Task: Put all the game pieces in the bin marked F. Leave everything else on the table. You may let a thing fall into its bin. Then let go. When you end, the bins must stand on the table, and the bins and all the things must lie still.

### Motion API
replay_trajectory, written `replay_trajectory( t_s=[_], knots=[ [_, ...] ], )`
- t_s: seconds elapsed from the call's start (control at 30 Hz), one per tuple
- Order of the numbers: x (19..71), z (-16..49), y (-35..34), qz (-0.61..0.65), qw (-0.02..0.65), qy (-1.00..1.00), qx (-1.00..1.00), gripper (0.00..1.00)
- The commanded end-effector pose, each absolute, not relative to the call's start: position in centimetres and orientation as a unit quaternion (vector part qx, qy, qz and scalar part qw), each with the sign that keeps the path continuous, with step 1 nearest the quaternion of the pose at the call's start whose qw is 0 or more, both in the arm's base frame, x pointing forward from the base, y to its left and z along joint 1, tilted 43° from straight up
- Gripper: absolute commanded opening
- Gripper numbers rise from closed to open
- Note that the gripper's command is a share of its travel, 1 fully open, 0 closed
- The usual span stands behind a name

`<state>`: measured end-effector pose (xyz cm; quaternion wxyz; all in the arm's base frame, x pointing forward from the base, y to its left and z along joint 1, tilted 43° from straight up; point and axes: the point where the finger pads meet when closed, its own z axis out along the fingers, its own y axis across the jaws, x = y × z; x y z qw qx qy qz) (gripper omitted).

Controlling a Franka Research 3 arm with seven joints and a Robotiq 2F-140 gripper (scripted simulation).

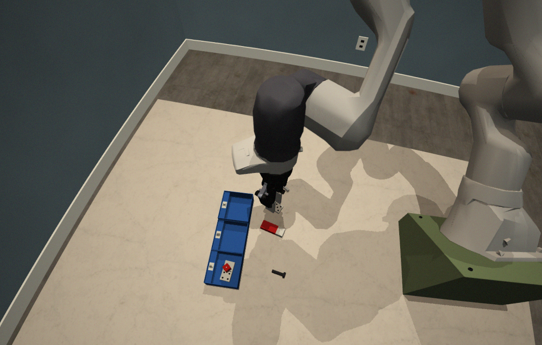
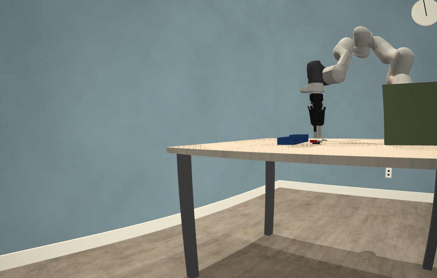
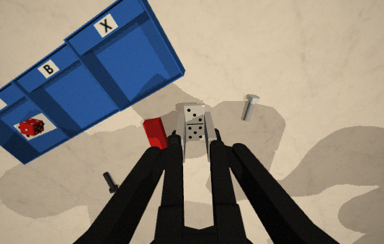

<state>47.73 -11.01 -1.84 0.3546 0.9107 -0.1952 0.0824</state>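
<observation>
Hand point(image 1: 271, 205) point(image 2: 317, 136) point(image 3: 195, 121) looks closed on the white domino with black pips point(image 1: 278, 207) point(image 3: 195, 123), low at the desk, right of the blue bin marked X point(image 1: 238, 208) point(image 3: 127, 62). Risk: low carry toward F clips bin walls, shoving them; weak pinch drops it.

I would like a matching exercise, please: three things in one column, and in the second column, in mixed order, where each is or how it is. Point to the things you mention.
1. red die point(image 1: 226, 267) point(image 3: 31, 127)
2. domino outside the bins point(image 1: 279, 207) point(image 3: 195, 116)
3. bin X point(image 1: 238, 209) point(image 2: 303, 137) point(image 3: 127, 64)

a. empty
b. between the pincer's point(image 1: 269, 206) point(image 2: 317, 133) point(image 3: 195, 135) fingers
c. on another domino point(image 1: 224, 275) point(image 3: 49, 123)

Right pairs: 1-c, 2-b, 3-a
</observation>
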Motion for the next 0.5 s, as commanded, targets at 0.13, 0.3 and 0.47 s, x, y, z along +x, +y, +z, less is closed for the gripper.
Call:
replay_trajectory(
  t_s=[0.13,0.3,0.47],
  knots=[
    [47.5,0.1,-9.3,0.079,0.358,-0.192,0.91,0.13],
    [47.5,0.8,-8.6,0.079,0.358,-0.192,0.91,0.13],
    [47.4,1.3,-8.2,0.079,0.358,-0.192,0.91,0.13]
  ],
)
